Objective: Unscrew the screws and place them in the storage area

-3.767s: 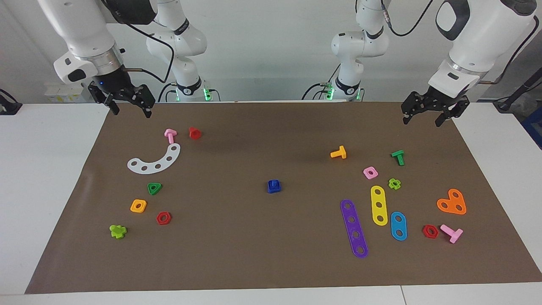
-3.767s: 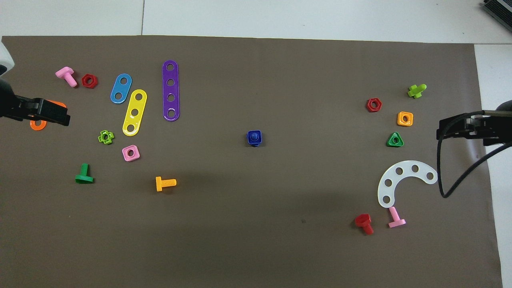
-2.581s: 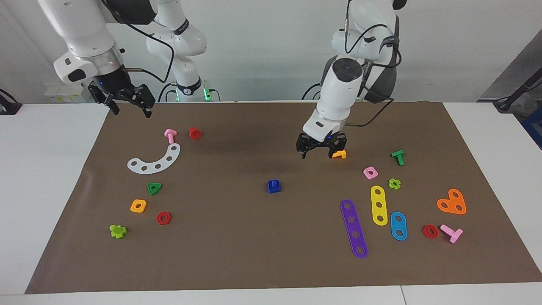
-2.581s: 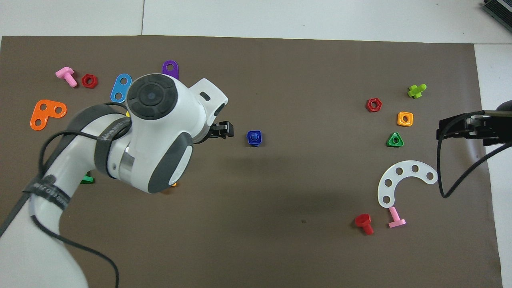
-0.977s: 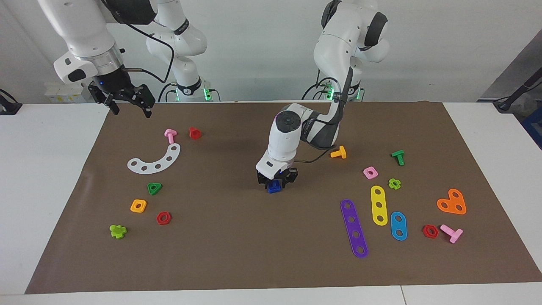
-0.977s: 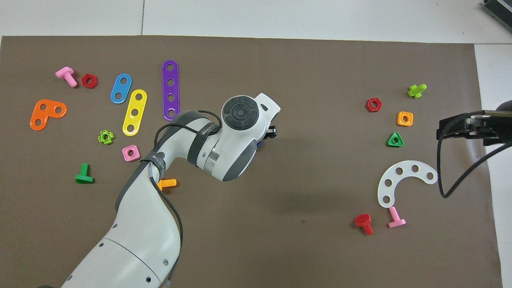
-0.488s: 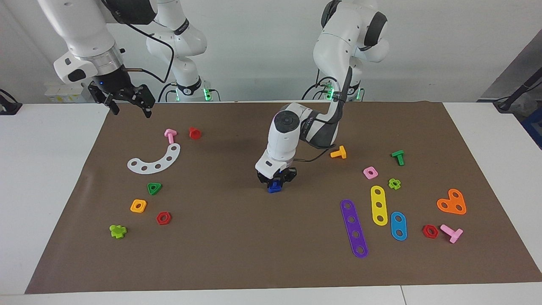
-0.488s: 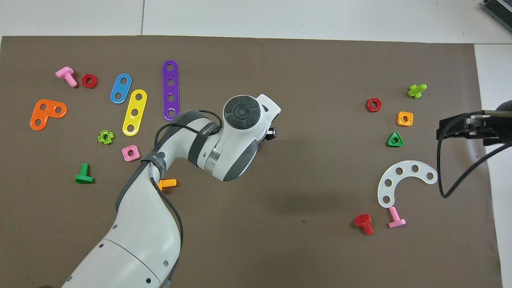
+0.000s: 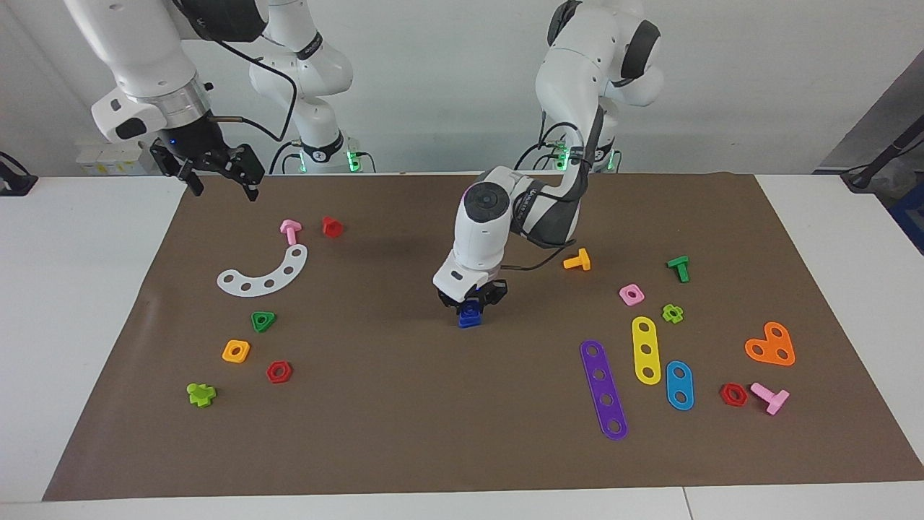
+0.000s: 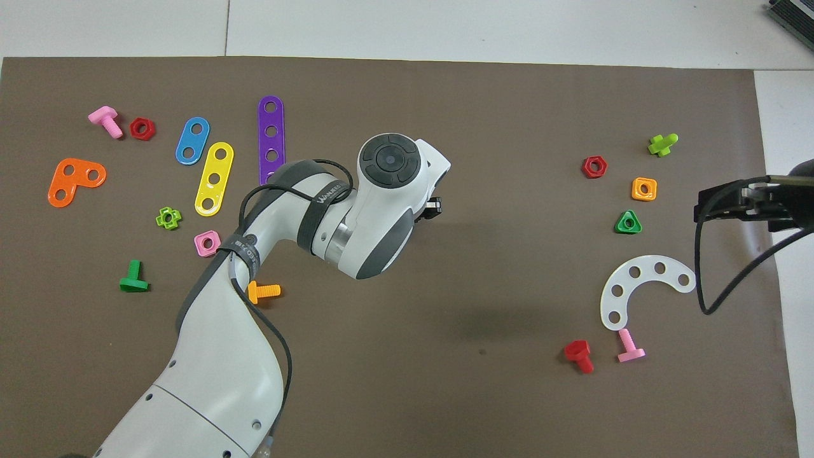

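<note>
A: Biggest item first?
B: Brown mat (image 9: 404,433), covers most of the table. On it, toward the left arm's end: purple four-hole strip (image 9: 603,389), yellow strip (image 9: 646,349), orange heart plate (image 9: 771,345), light-blue oval plate (image 9: 679,385).
A: Right arm's end?
B: White curved plate (image 9: 265,275), w/ a pink bolt (image 9: 290,230) and red bolt (image 9: 331,226) nearer the robots; green triangular nut (image 9: 263,321), orange square nut (image 9: 236,351), red hex nut (image 9: 279,372) farther out.
A: Arms?
B: Left arm reaches to mid-mat. Left gripper (image 9: 471,303) points down, fingers closed in on the top of the screws (image 9: 470,315), dark-blue bolt and nut as one pc. Can't tell if the pc is resting on the mat or just off it. Overhead view: arm hides it.
A: Right?
B: Right gripper (image 9: 220,177) waits high over the mat's right side, about midway along it, fingers spread apart, holding nothing.
A: Smalls by the left arm's end?
B: Orange bolt (image 9: 577,260), green bolt (image 9: 678,268), pink square nut (image 9: 632,294).
</note>
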You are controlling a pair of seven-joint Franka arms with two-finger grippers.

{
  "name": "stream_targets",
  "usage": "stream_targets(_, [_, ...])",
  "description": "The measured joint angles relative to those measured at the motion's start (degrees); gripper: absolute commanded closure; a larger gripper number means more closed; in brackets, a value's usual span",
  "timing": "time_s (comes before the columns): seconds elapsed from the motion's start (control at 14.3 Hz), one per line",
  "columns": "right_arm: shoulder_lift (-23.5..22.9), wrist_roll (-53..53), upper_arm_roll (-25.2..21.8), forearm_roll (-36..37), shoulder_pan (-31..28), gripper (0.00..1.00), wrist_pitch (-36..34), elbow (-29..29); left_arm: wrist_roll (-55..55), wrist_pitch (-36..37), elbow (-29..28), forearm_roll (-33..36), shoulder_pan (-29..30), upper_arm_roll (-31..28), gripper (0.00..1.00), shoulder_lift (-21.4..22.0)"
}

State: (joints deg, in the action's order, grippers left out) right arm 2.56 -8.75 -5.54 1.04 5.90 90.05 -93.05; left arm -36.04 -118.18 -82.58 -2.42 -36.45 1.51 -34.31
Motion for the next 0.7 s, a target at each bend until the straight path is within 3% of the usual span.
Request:
stream_targets(0.35, [0.0,0.0,0.0,0.0,0.0,0.00,0.0,0.0,-0.2,8.3,6.9,-0.1,2.0,-1.4,0.68,-1.2])
stream_targets(0.49, [0.0,0.0,0.0,0.0,0.0,0.00,0.0,0.0,1.3,10.3,7.8,-0.1,6.1,-1.6,0.73,-1.2])
stream_targets(0.7, [0.0,0.0,0.0,0.0,0.0,0.00,0.0,0.0,12.5,11.8,6.1,-0.2,13.3,-1.6,0.73,-0.7])
